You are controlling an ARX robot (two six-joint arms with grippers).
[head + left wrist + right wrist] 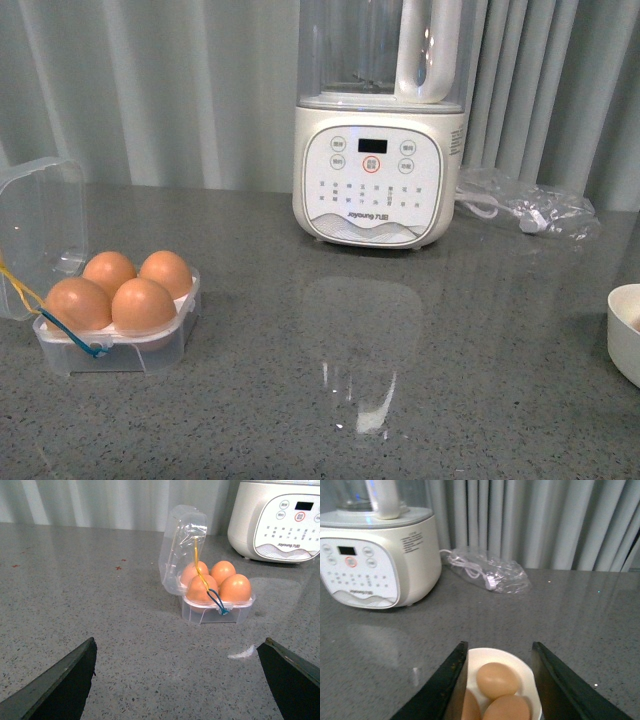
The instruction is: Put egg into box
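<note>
The clear plastic four-cell box, lid open, is holding four brown eggs at the left of the grey worktop. The right gripper, spread, is straddling a white bowl holding three eggs; the left gripper is hanging spread.

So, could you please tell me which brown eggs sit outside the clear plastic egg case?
The three brown eggs in the white round bowl by the right gripper; four others fill the case.

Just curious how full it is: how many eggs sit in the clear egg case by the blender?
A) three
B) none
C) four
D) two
C: four brown eggs fill every cell of the egg case, whose lid stands open.
</note>
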